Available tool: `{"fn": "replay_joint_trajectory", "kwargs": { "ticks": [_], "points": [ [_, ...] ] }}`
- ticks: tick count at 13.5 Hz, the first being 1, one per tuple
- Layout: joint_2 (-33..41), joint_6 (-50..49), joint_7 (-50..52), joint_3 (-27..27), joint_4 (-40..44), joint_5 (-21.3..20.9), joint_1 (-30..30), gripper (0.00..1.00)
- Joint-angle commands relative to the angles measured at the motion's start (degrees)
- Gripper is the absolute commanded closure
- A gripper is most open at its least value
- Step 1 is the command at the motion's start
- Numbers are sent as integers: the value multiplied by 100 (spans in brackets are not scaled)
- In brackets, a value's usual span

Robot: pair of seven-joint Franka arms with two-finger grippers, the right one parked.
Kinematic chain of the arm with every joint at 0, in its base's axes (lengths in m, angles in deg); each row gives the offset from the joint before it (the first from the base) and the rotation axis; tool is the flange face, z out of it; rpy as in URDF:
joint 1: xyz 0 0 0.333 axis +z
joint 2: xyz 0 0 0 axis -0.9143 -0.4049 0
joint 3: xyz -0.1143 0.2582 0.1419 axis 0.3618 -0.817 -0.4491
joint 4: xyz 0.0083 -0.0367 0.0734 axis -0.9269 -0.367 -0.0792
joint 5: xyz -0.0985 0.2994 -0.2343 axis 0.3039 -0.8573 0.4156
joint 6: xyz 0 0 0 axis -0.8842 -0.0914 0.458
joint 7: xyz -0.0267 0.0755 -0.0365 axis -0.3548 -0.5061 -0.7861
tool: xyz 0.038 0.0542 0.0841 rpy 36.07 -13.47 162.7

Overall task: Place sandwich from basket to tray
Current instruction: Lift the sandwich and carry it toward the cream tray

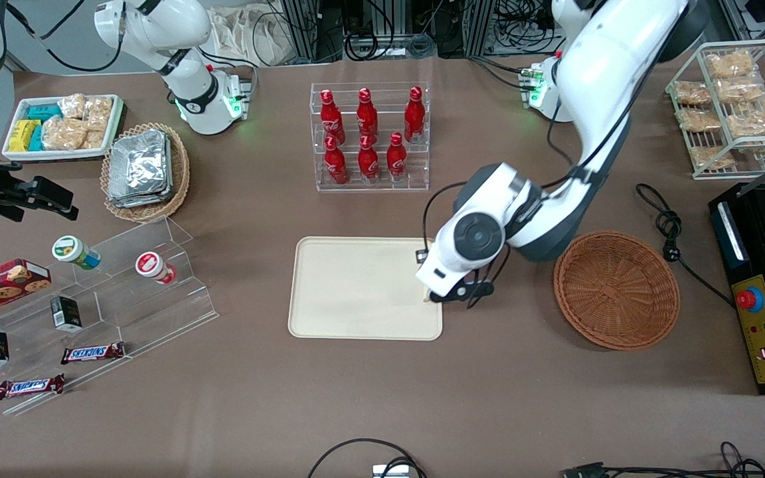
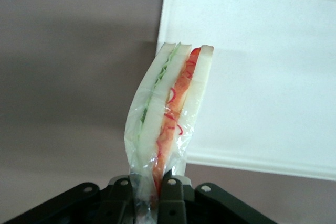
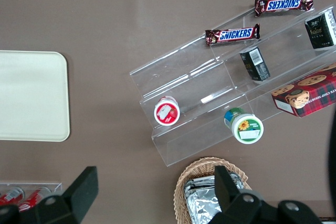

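Observation:
My left gripper (image 2: 152, 192) is shut on the clear wrapper at one end of the sandwich (image 2: 168, 119), a wedge of white bread with red-orange and green filling that stands out from the fingers. The sandwich hangs over the edge of the cream tray (image 2: 262, 77), at the tray's corner. From the front, the gripper (image 1: 445, 295) sits at the tray's (image 1: 356, 285) edge that faces the basket, and only a pale tip of the sandwich (image 1: 426, 298) shows under the wrist. The reddish-brown wicker basket (image 1: 615, 289) lies empty beside the arm, toward the working arm's end.
A clear rack of red bottles (image 1: 369, 136) stands farther from the front camera than the tray. A black cable (image 1: 671, 232) and a black appliance (image 1: 764, 285) lie past the basket. An acrylic stand with snacks (image 1: 110, 292) and a tan basket of foil packets (image 1: 143, 169) sit toward the parked arm's end.

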Motion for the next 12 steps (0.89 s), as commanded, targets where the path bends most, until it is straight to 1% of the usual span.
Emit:
{"fn": "replay_joint_trajectory", "kwargs": {
  "ticks": [1,3,4,5,6,7,12],
  "points": [
    [-490,362,262,-51,444,-158,-175,99],
    [-605,496,395,-42,470,-158,-229,98],
    [-614,497,421,-51,470,-158,-229,92],
    [-623,558,439,-42,461,-158,-229,77],
    [-675,654,622,-42,444,-158,-238,33],
    [-711,716,815,-51,444,-167,-264,0],
    [-545,637,826,-42,435,-167,-247,0]
  ]
}}
